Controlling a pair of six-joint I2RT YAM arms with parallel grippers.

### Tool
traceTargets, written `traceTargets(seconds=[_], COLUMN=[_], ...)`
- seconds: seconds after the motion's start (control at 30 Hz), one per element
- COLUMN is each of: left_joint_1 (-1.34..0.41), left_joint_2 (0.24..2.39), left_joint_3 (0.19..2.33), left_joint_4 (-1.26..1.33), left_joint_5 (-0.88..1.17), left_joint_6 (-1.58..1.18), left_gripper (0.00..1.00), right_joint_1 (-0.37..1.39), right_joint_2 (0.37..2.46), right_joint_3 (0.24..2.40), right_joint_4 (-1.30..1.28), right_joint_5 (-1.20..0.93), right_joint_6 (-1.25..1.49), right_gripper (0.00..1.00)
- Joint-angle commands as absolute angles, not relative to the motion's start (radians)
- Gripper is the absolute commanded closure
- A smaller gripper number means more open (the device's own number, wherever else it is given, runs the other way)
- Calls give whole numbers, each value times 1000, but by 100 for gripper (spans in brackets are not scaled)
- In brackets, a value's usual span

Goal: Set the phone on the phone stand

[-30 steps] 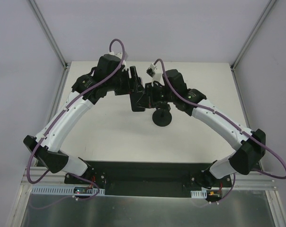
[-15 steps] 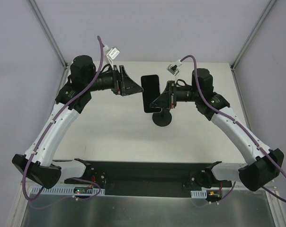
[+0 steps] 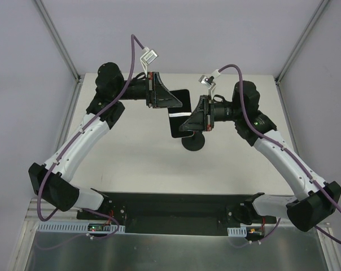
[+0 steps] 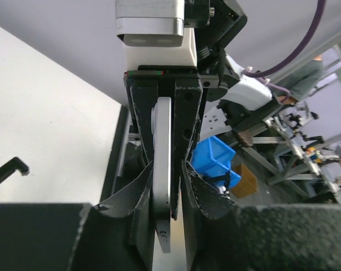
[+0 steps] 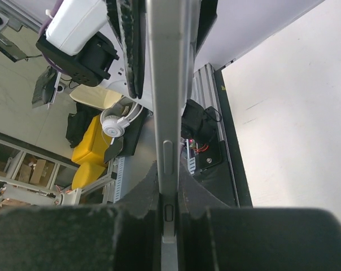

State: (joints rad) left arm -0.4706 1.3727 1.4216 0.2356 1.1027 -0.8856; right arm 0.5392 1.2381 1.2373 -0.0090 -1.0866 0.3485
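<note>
The phone (image 3: 176, 127) hangs in the air over the middle of the table, just above the phone stand, whose round black base (image 3: 193, 143) shows below it. The stand's post is mostly hidden. My right gripper (image 3: 188, 120) is shut on the phone's right edge; the right wrist view shows the phone (image 5: 167, 84) edge-on, pinched between the fingers of my right gripper (image 5: 167, 197). My left gripper (image 3: 179, 102) reaches the phone's upper left part. In the left wrist view the phone (image 4: 163, 169) lies against one finger of my left gripper (image 4: 169, 195), with a narrow gap to the other.
The white table (image 3: 131, 158) has grey walls at the back and sides. A black base plate (image 3: 170, 212) runs along the near edge. A small black clamp-shaped part (image 4: 5, 171) shows at the left edge of the left wrist view.
My left gripper has moved right, from apart from the phone to round its upper left edge. My right gripper has lifted and tilted the phone slightly, still holding it.
</note>
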Motion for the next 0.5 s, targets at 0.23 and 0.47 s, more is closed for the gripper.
traceTargets(seconds=[0.23,0.47], left_joint_1=[-489,-488], left_joint_2=[1384,1307], left_joint_3=[1423,1517], left_joint_4=[405,-305], left_joint_5=[1158,599], left_joint_6=[-976,-477], left_gripper=[100,100], right_joint_1=[551,546], right_joint_2=[1227,1115], right_joint_3=[1246,1211], right_joint_4=[77,-389], right_joint_5=[-1105,-454], right_joint_6=[348,156], right_gripper=[96,4])
